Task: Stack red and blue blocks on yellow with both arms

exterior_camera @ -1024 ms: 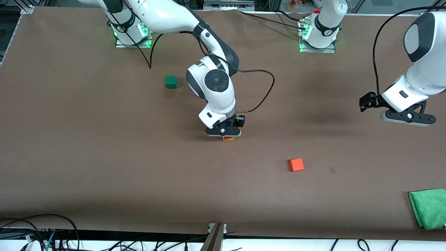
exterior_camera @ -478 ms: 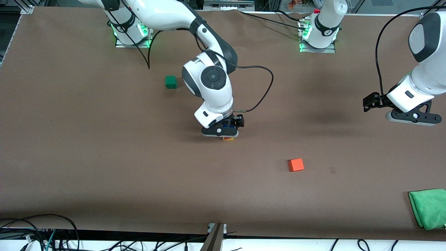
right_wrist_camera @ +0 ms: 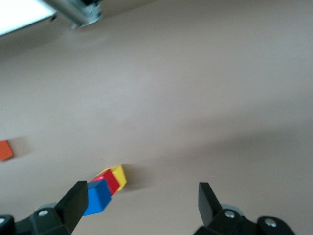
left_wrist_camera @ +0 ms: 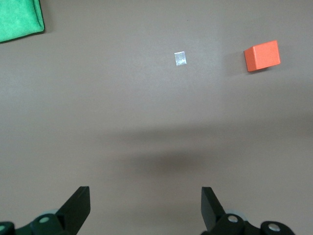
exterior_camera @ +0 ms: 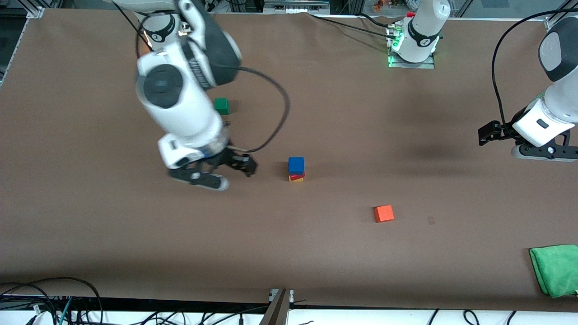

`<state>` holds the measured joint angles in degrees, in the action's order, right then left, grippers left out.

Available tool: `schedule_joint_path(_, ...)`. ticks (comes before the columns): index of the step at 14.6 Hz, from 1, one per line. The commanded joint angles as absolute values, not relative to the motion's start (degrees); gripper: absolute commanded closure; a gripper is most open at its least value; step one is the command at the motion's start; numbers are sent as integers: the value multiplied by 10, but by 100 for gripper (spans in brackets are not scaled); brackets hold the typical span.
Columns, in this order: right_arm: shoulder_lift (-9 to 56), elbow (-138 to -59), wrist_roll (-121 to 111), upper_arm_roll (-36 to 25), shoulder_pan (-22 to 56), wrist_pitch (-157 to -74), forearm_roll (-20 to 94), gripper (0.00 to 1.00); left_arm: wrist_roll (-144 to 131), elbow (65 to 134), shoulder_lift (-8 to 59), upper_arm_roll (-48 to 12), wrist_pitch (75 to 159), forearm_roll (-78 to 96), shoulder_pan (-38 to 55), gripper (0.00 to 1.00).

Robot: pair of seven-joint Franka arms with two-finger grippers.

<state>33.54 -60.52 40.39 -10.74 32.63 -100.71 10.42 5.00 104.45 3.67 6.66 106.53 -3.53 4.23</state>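
A green cube [exterior_camera: 221,106], an orange cube [exterior_camera: 384,213] and a folded green cloth [exterior_camera: 555,269] (worktop's edge) lie well apart on the brown worktop [exterior_camera: 135,234].

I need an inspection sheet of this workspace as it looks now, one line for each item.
Surface: brown table, bare between items.
Job's things: blue block on red block on yellow block, one stack.
Clutter: orange cube, green cube, green cloth.
Grippers: right gripper open, empty, beside the stack; left gripper open, empty, waiting.
Cables: black cables along the camera-side edge.
Surroundings: metal frames and equipment beyond the table's far edge.
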Motion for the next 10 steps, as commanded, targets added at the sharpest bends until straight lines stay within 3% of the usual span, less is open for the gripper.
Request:
schedule_joint_path(1,255,-682,385,-98,280,-995,128,0,43,1044,25,63,1060,-25,40,0)
schedule_joint_path(7,107,-814,273,-186,267,-924,122,0,52,1019,40,61,1055,-25,44,0)
schedule_joint_path(10,49,-871,236,-174,227,-913,91,0,54,1003,40,61,1021,-24,43,0)
